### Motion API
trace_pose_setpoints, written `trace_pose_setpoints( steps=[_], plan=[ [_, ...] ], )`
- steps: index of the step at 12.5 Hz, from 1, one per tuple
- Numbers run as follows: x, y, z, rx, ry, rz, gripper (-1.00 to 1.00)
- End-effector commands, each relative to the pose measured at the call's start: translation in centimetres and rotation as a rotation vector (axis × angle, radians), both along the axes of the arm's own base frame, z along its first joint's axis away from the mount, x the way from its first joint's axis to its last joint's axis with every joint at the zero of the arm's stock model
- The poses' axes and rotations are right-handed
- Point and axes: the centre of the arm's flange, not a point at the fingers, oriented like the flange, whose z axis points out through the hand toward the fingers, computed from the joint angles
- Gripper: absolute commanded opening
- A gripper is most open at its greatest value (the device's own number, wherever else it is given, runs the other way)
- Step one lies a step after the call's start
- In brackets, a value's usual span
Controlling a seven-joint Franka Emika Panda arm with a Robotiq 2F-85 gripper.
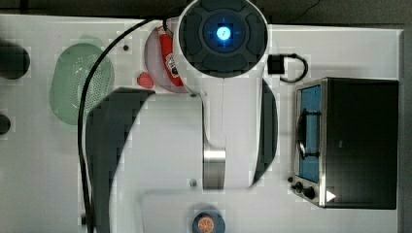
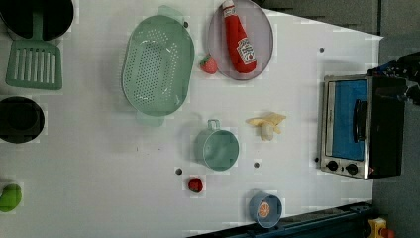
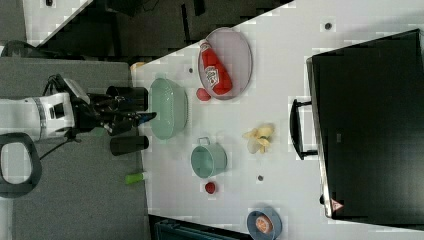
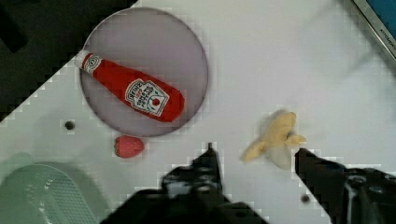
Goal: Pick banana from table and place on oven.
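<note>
Banana (image 2: 268, 125) flat on table (image 2: 124, 188), apart from oven (image 2: 360, 126); claw (image 4: 254, 156) seemingly open.

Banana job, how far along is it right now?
Nothing is done yet: the banana lies on the table, apart from the oven. In hand: the gripper is open and empty in the wrist view, with the banana beyond its fingertips. Left: descend, grasp it, lift it, and set it on the oven's black top.

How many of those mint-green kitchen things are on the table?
3: a colander near the ketchup plate, a small pot beside the banana, and a spatula at the left view's left edge. More may be hidden.
</note>
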Motion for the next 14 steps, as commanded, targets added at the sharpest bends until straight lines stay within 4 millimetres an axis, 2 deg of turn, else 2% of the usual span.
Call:
trace_pose_setpoints(
  steps=[1, 3, 6, 8, 10, 14],
  plan=[
    [-20.0, -3.4, 8.1, -0.013, 0.024, -0.173, 0.58],
    [-20.0, -3.4, 8.0, -0.013, 0.025, -0.173, 1.00],
    [-19.4, -3.4, 7.0, -0.014, 0.039, -0.173, 1.00],
    [-18.0, -3.4, 4.8, -0.016, 0.046, -0.172, 1.00],
    [-16.1, -3.4, 0.7, -0.019, 0.067, -0.170, 1.00],
    [-11.7, -3.4, -9.0, -0.023, 0.054, -0.166, 1.00]
  ],
)
